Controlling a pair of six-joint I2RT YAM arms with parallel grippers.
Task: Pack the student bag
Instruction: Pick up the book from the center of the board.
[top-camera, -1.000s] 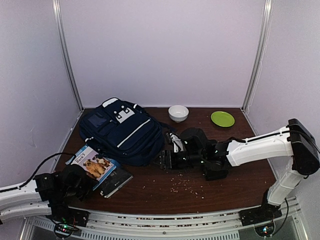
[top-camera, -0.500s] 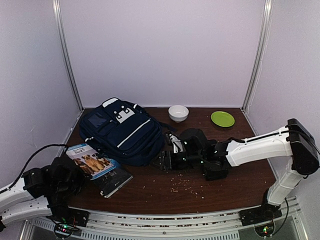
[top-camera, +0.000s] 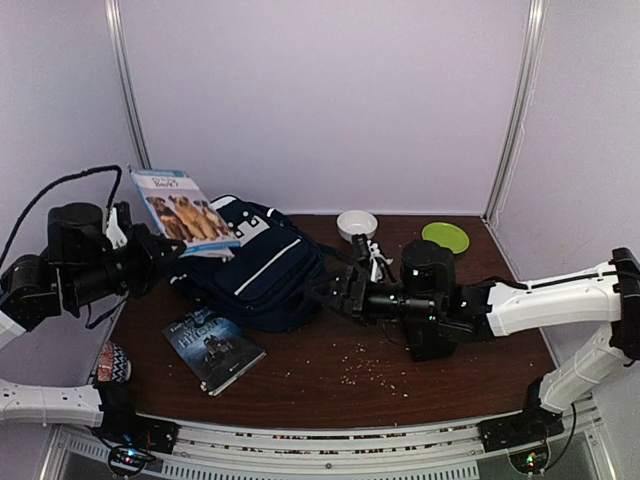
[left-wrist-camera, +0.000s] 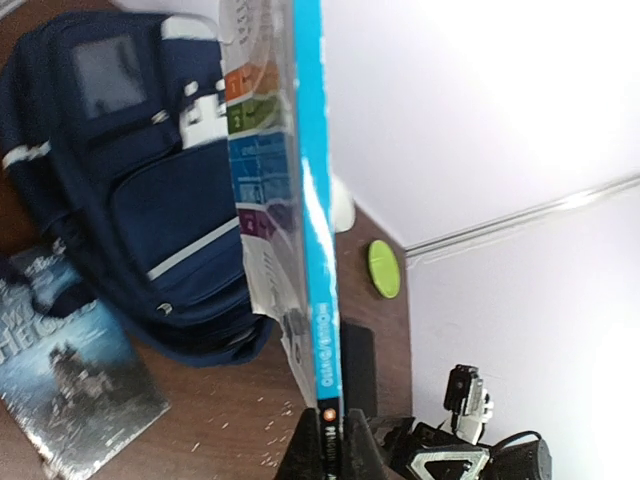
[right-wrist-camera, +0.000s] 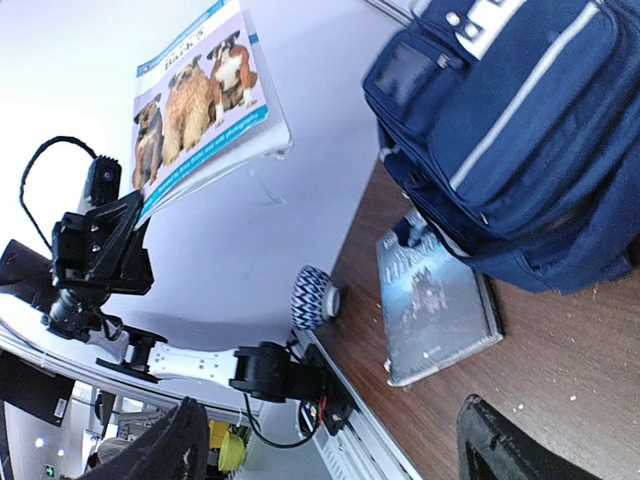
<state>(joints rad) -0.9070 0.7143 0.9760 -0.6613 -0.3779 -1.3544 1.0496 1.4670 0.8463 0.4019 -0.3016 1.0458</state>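
Your left gripper (left-wrist-camera: 326, 445) is clamped on the spine of a dog book (top-camera: 185, 208), held up in the air. The student bag (top-camera: 255, 268) lies flat below it, navy with white stripe trim and front pockets. Your right gripper (top-camera: 338, 296) stands wide, just beside the bag's edge.

left claw (top-camera: 148, 248) grips the dog book (top-camera: 185, 212) in the air by the student bag (top-camera: 262, 268).

A robot test booth in a lab: plain white panel walls (top-camera: 320, 100) enclosing a dark wooden table (top-camera: 330, 375).
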